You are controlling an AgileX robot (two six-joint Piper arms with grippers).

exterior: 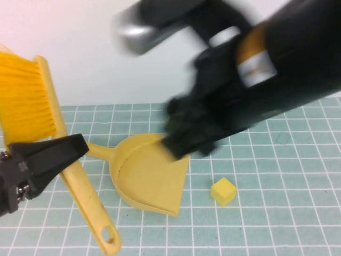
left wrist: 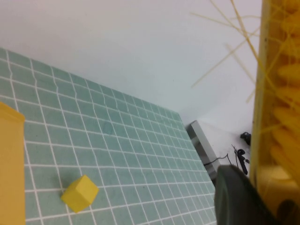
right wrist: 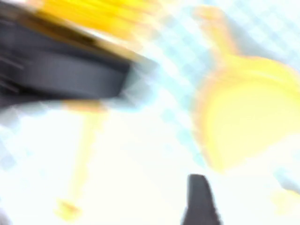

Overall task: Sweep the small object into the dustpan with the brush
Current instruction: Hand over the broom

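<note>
Your left gripper (exterior: pixel 64 152) sits at the table's left edge, clamped on the brush (exterior: pixel 58 144) handle, bristles raised. The right gripper (exterior: pixel 178 141) is blurred over the dustpan's (exterior: pixel 149 176) far rim; its jaws are open; can't tell whether they're moving. The dustpan lies mid-mat. The 1 small cube (exterior: pixel 223 191) rests just right of the scoop, apart.

Green grid mat (exterior: pixel 298 176) w/ white wall (exterior: pixel 80 32) behind.
</note>
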